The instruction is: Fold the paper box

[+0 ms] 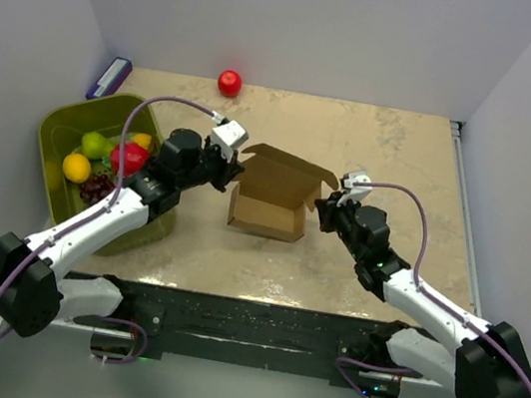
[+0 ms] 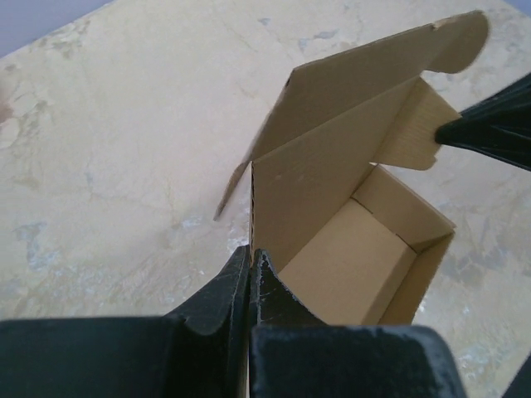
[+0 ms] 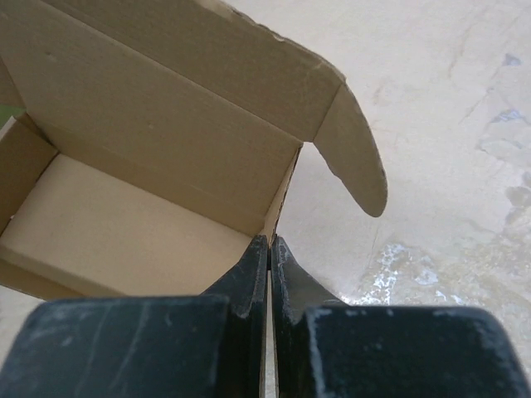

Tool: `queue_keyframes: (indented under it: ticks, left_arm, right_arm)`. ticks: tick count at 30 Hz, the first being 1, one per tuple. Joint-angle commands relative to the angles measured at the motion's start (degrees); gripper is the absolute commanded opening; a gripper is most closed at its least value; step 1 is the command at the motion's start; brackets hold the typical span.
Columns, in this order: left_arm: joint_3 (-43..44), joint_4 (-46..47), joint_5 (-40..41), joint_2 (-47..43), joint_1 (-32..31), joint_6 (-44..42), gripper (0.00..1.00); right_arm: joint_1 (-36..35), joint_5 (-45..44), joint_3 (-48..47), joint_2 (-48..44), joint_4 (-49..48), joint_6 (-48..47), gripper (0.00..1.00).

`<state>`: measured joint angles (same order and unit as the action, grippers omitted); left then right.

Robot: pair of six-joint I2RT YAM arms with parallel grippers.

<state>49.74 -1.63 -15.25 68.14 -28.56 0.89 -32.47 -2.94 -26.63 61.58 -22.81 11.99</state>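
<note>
Paper box (image 1: 265,214), plain brown thin cardboard, stands mid surface (image 1: 403,160), lid (image 1: 286,167) up; left end effector (image 1: 236,168) clamps the lid's left side flap, right end effector (image 1: 324,206) the lid's right side flap; hold both grips level before tucking lid.

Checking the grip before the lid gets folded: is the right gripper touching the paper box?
Touching. The right wrist view shows the right gripper pinched shut on a side flap of the paper box's lid, with cardboard running between its fingers.
</note>
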Motion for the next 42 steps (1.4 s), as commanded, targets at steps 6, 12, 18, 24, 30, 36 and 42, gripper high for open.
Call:
queue_keyframes:
  ticks: [6,12,18,24,30,36,42]
  left_arm:
    - [-4.03,15.13,21.21,5.24,-9.4,2.54,0.0]
    - [-6.57,23.58,29.48,12.18,-12.22,2.89,0.0]
    - [-9.3,32.21,33.87,18.69,-14.68,6.05,0.0]
    - [-11.32,34.23,37.39,20.89,-16.35,8.95,0.0]
    - [-15.37,36.52,39.15,20.37,-17.94,11.77,0.0]
    - [-19.49,40.8,43.89,18.61,-21.27,13.62,0.0]
    - [-21.88,47.23,46.01,18.26,-22.33,12.21,0.0]
  right_arm:
    - [-6.55,-19.47,-0.79,4.86,-13.4,0.58,0.0]
    - [-10.07,-26.41,-0.71,10.21,-17.7,-0.56,0.0]
    - [-15.25,-33.6,1.32,14.09,-22.02,-1.18,0.0]
    - [-20.0,-38.8,1.32,15.76,-18.51,1.45,0.0]
    - [-23.16,-42.58,2.46,14.27,-14.9,4.36,0.0]
    - [-25.1,-45.48,2.73,12.33,-13.4,7.96,0.0]
    - [-25.98,-48.82,1.15,17.33,-19.2,7.0,0.0]
